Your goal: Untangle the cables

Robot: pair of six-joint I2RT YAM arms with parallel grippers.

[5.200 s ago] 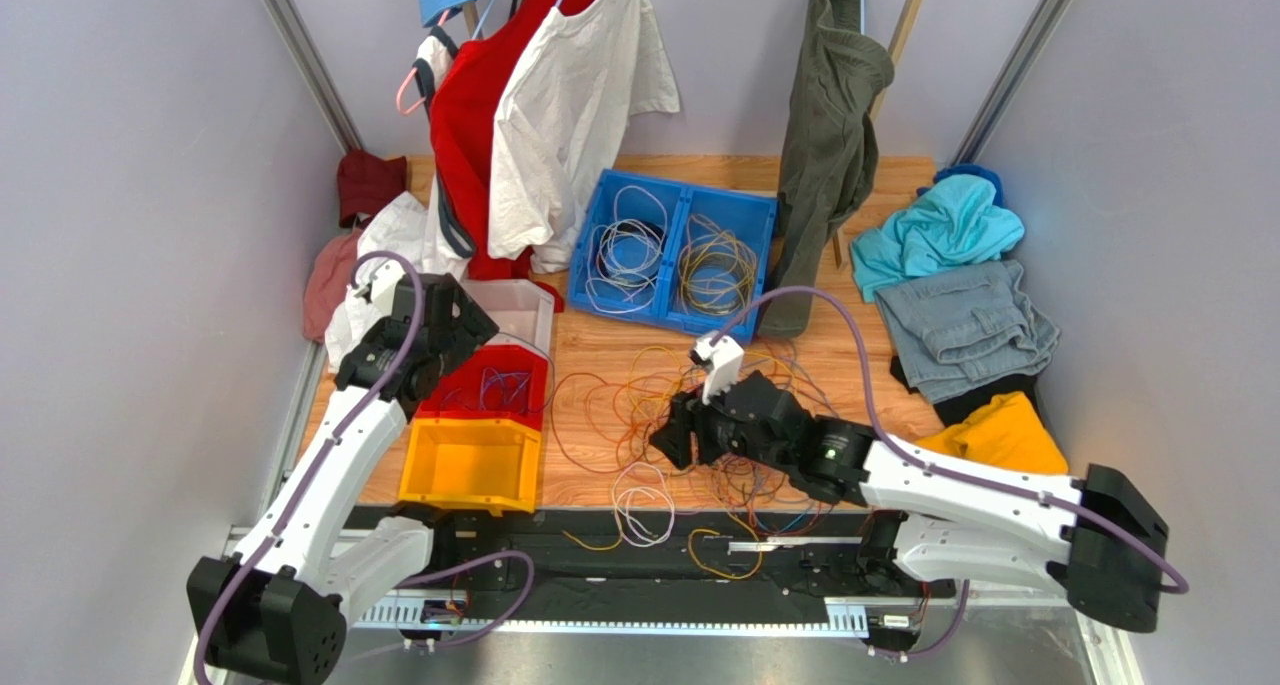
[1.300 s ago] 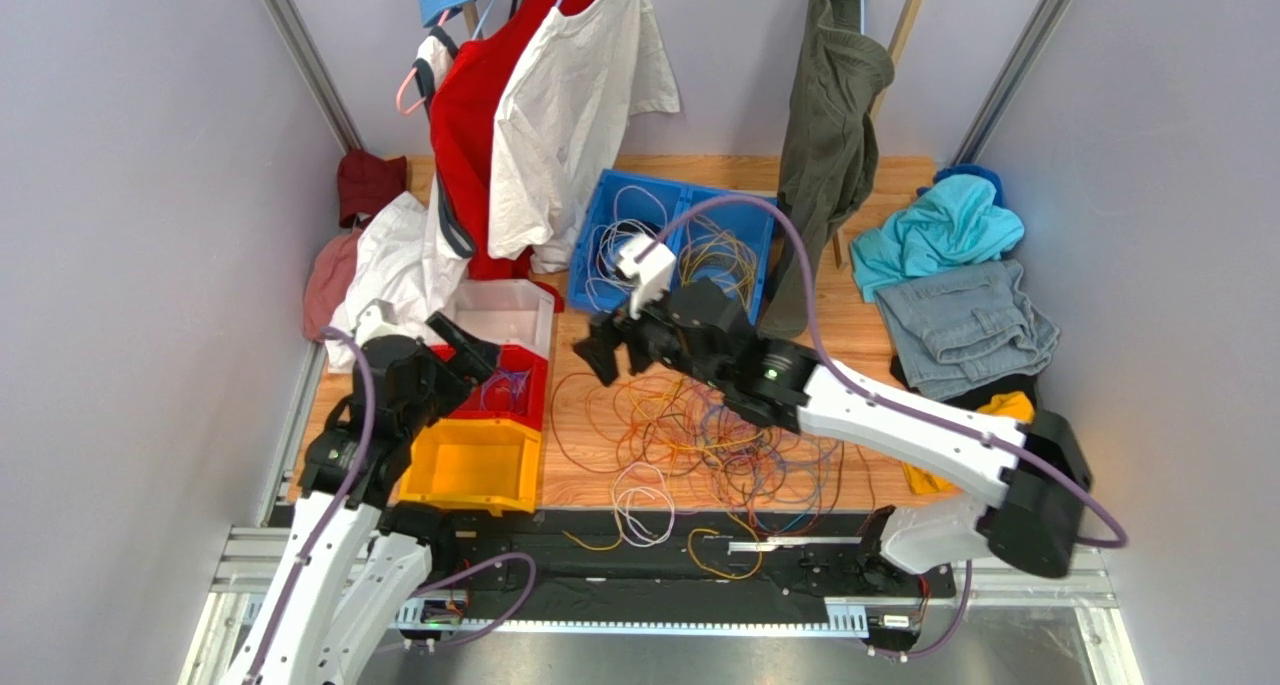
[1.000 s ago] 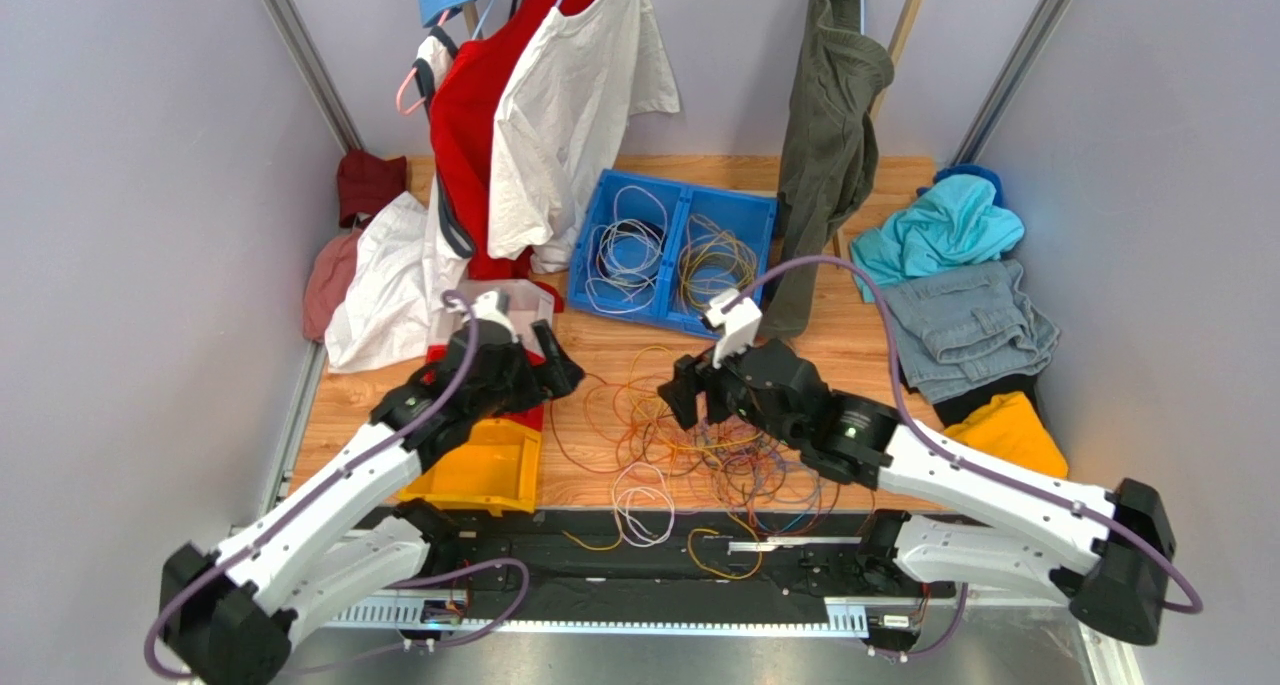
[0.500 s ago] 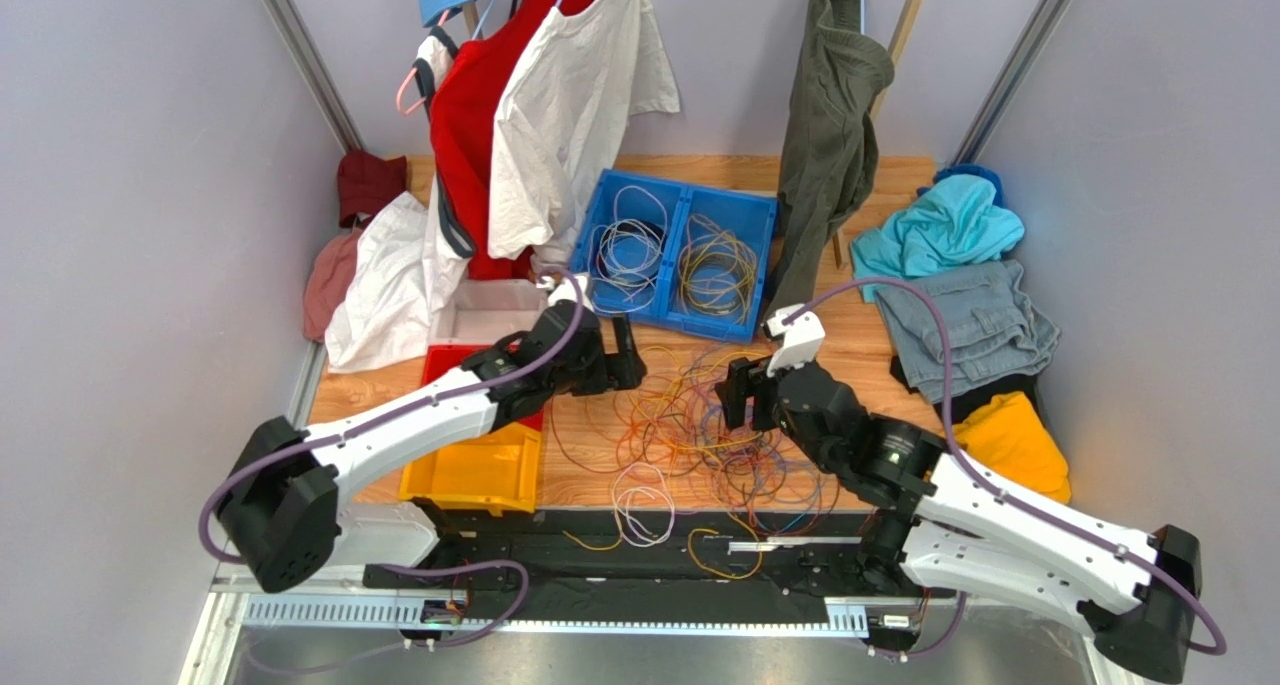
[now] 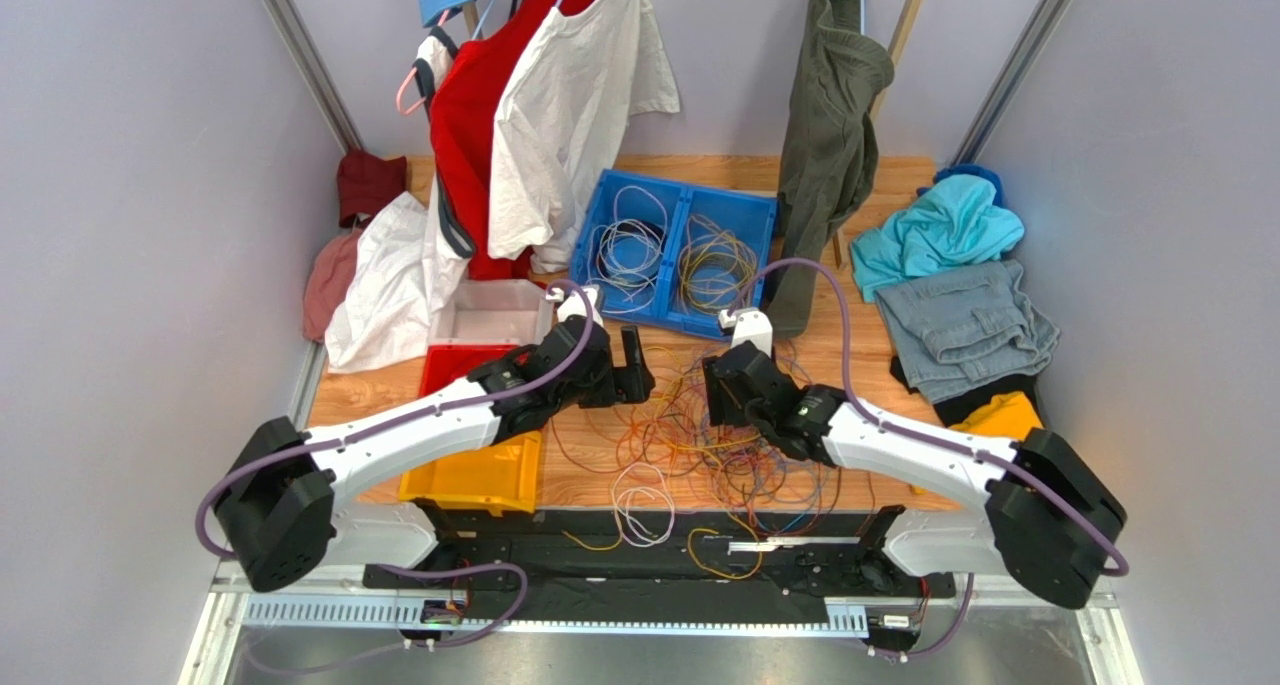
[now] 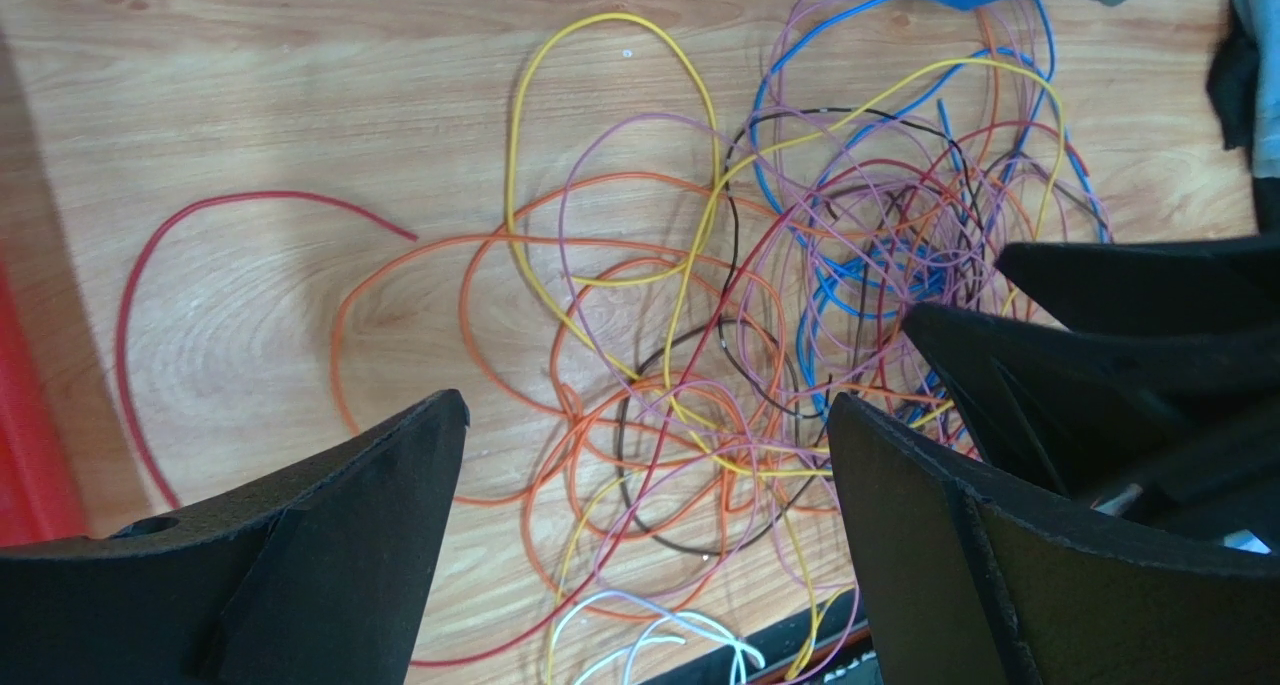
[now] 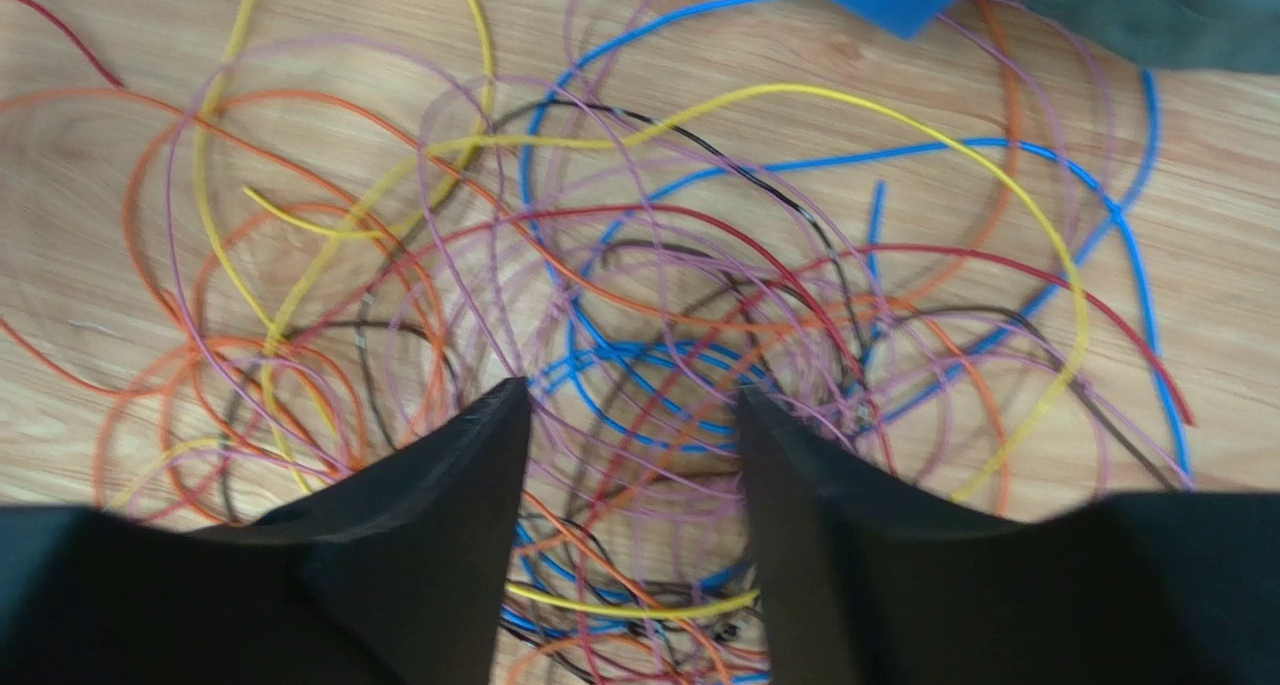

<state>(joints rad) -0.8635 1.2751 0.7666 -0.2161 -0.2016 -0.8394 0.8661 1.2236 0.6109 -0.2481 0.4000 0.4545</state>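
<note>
Wooden table [image 5: 343, 390], seen from above. Cables [image 5: 706, 438]: loose multicolour tangle, lower centre of frame, between both arms. No single long axis; loops run every way. Blue bin [image 5: 694, 192], above centre, holds more coiled wire.

Left gripper [image 6: 639, 415]: fingers spread wide, holding nothing, hovering over tangle's left fringe. Densest knot lies toward right of its wrist view.

Right gripper [image 7: 631, 400]: fingers parted, narrower gap, nothing clamped. Straddles knot's middle, purple and blue strands directly between tips.

Right arm judged nearer.
</note>
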